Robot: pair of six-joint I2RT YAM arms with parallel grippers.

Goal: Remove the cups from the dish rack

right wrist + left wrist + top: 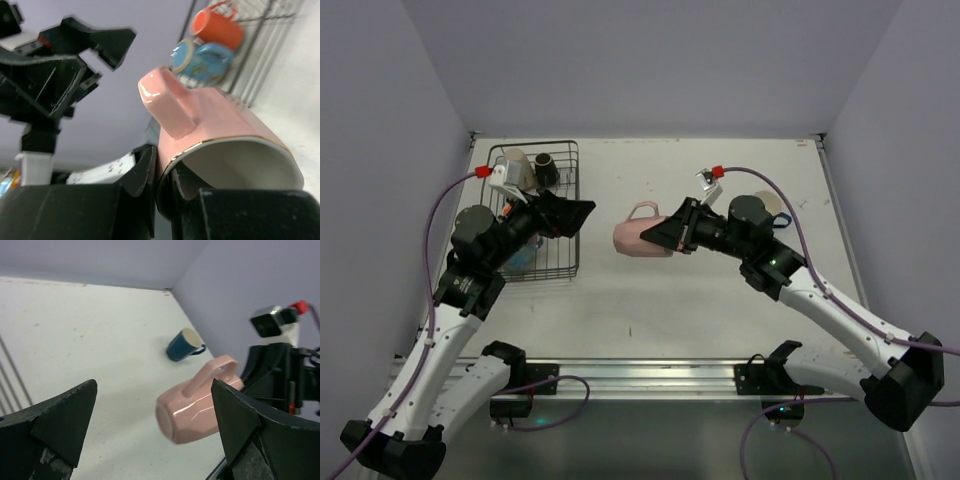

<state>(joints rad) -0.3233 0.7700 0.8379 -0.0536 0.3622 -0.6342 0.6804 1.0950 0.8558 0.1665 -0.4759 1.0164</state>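
The right gripper (663,236) pinches the rim of the pink cup (638,238), just right of the dish rack (570,158). The left gripper (575,214) stands wide open, empty. The glazed ceramic is probably stiff, slippery and fragile, so the rim wall suits.

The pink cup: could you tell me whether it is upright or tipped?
Tipped on its side: the right tool grips the pink cup by its rim, mouth toward that tool, base toward the dish rack.

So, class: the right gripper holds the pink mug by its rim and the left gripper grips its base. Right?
No: the left gripper is open, clear of the pink mug, as the left wrist view shows. The right gripper holds its rim.
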